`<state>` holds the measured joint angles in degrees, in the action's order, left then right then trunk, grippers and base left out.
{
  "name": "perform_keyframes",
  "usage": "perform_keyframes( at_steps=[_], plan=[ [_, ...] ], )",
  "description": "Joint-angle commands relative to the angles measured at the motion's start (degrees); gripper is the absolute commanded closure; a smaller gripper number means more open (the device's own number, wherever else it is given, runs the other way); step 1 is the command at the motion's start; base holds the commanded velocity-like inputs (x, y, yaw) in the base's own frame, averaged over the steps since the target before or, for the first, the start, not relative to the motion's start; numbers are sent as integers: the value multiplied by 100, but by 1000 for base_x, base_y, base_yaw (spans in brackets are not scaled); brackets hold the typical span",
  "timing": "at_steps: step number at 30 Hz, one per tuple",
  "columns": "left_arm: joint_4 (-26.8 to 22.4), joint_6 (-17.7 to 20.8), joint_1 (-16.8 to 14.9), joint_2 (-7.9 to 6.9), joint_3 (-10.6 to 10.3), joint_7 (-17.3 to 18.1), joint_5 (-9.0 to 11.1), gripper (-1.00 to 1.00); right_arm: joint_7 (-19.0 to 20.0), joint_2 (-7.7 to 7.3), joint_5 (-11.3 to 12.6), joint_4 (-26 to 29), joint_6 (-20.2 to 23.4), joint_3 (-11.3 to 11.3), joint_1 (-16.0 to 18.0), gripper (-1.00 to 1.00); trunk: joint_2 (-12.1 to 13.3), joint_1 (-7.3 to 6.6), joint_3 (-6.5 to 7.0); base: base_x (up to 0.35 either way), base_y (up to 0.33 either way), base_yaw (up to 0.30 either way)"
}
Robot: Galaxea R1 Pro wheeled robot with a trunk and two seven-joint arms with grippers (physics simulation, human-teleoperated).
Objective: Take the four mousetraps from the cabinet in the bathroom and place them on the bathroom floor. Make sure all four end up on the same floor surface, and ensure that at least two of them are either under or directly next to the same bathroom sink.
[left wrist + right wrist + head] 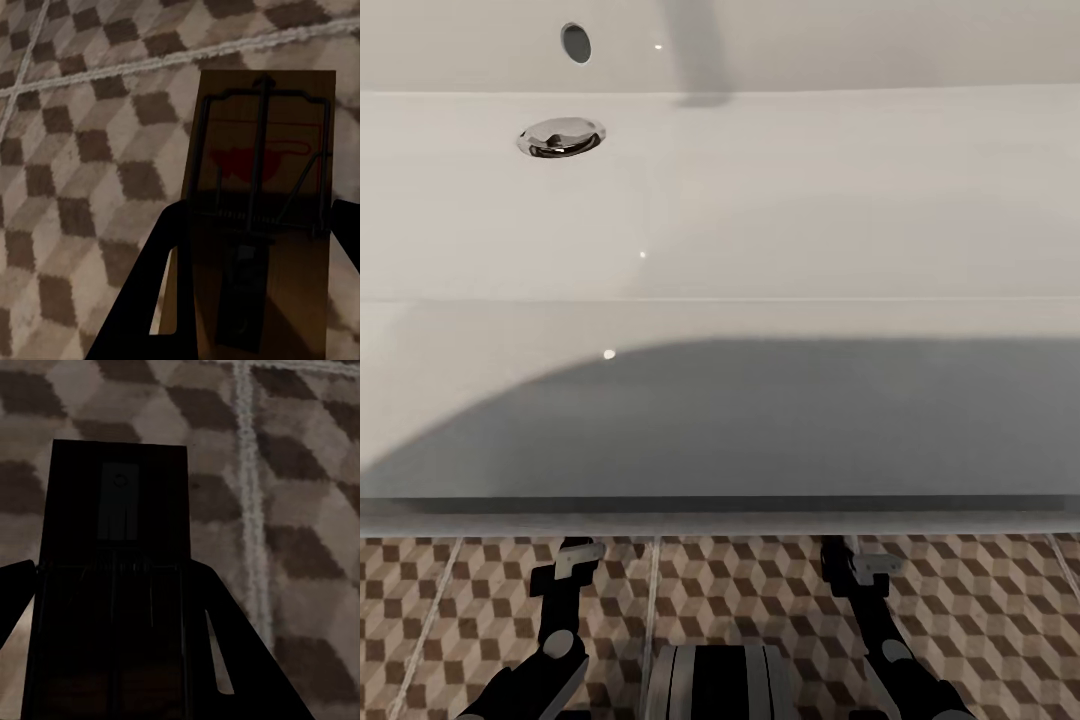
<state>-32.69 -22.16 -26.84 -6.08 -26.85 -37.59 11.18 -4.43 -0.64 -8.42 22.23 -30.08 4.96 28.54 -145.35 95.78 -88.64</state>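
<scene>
Sink point(760, 230) hid most of the head view; arms cut off under its rim. Left pincer point(255, 300) clamped a mousetrap point(262, 172) above the floor point(90, 150). Right pincer point(112, 660) clamped another trap point(116, 510), dark, details unclear.

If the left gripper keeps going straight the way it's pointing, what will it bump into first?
Most likely the bathroom floor. The left gripper holds a mousetrap that sticks out ahead of it over the cube-patterned tiles, so the trap's far end would probably touch down first. How far off the floor is remains unclear.
</scene>
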Motion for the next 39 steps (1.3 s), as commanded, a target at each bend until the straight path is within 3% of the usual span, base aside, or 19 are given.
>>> perform_keyframes(
  at_steps=[1,17,23,39],
  plan=[
    [0,-29,-5,-8,-48,-29,59,100,-24,3,-59,-6,-16,22,3,100,-1,-1,-3,0,0,0],
    [0,-26,-5,-8,-47,-29,59,100,-31,3,-63,-9,-24,22,3,100,-1,-1,-3,0,0,0],
    [6,-26,-5,-8,-40,-29,58,100,-39,3,-63,-9,-24,22,3,100,-9,15,-136,0,0,0],
    [8,-17,-5,-8,-37,-29,59,100,-83,3,-72,-9,-24,22,3,100,-9,15,-136,0,0,0]
  ],
)
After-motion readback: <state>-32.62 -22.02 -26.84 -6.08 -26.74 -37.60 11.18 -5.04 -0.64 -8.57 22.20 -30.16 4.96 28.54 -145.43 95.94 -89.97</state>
